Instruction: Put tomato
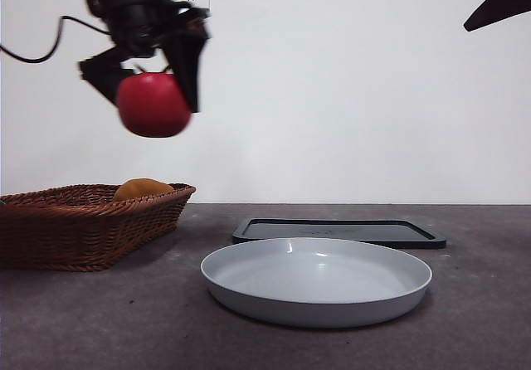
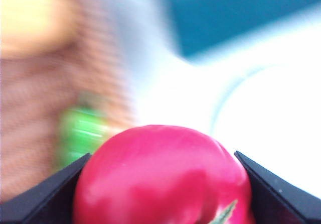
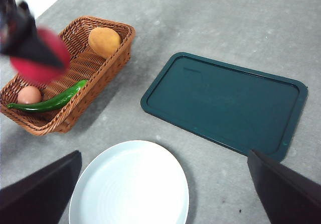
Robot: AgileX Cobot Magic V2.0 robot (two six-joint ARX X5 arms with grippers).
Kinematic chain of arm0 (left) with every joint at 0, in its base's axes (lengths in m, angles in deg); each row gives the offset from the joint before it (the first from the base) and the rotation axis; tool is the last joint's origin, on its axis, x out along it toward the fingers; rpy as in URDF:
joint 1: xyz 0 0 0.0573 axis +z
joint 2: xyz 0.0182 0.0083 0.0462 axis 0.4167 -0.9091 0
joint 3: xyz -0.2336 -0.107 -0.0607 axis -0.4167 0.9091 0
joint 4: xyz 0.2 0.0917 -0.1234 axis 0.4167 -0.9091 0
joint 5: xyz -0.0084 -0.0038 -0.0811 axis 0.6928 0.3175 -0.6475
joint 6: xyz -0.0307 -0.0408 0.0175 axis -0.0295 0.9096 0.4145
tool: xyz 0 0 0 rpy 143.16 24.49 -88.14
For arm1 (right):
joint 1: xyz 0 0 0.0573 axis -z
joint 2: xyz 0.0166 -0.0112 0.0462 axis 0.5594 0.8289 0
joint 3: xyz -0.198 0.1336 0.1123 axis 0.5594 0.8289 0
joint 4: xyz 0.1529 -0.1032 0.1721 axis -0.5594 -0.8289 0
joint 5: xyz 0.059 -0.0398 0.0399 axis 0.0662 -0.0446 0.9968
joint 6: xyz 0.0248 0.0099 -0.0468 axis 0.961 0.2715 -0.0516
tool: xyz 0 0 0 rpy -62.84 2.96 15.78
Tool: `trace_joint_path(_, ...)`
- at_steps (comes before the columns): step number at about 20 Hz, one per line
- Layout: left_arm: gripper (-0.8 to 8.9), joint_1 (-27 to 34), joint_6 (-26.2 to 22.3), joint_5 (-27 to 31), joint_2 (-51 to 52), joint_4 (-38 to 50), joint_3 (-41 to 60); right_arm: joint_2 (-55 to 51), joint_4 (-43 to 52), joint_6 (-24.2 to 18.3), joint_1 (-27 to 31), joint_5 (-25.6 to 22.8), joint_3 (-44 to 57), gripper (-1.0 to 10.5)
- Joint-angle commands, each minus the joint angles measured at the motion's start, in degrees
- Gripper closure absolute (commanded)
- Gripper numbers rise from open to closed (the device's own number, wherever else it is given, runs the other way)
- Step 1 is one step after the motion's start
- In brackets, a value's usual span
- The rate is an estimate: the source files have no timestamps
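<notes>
**One tomato aloft, two landing spots below**

One tomato (image 1: 153,104) hangs high above the table, pinched between the two jaws of the left gripper (image 1: 154,70), which close on its opposite flanks. It sits over the near end of the basket (image 1: 83,236), well clear of the rim. The right gripper (image 3: 165,194) waits high at the side, jaws spread wide and empty.

The skin looks glossy and smooth, so it is probably slippery, and the flesh likely gives under pressure. A firm squeeze could bruise or split it; a slack one could let it slide out. The grip across the widest part, as now, seems the safest hold. It looks light for this claw.

The table (image 1: 481,328) is grey, matte and level. A pale plate (image 1: 316,280) lies near the front, shallow-rimmed and bare. A dark tray (image 1: 338,231) lies flat just behind it. In the basket rest an orange-yellow fruit (image 3: 104,41), a green chilli (image 3: 50,101) and an egg (image 3: 29,94). The far wall is plain white.
</notes>
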Motion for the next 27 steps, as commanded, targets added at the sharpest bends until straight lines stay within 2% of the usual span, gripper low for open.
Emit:
trace_joint_path(1,4.80,-5.7,0.1,-0.3,-0.5,-0.6,-0.6,0.4,0.6,-0.4,-0.2,0.0,-1.1,3.3)
trace_joint_path(5,4.80,-16.0,-0.7,-0.3,-0.6,0.1,-0.2,0.4,0.6,-0.4,-0.2,0.0,-1.1,3.3)
trace_joint_path(9,4.80,-21.4,-0.7,0.2,-1.4,2.8,2.0,0.4,0.6,-0.4,-0.2,0.0,-1.1,3.3)
trace_joint_path(17,4.80,-24.0,1.6,0.2,-1.9,17.7,15.1,0.4,0.6,-0.4,-0.2,0.0,-1.1,3.3)
trace_joint_path(20,4.80,-24.2,1.6,2.3,-3.8,19.8,15.3,0.4,0.6,-0.4,-0.2,0.0,-1.1,3.3)
trace_joint_path(27,4.79,-24.3,1.6,2.3,-8.1,21.4,15.3,0.4,0.6,-0.4,-0.2,0.0,-1.1,3.3)
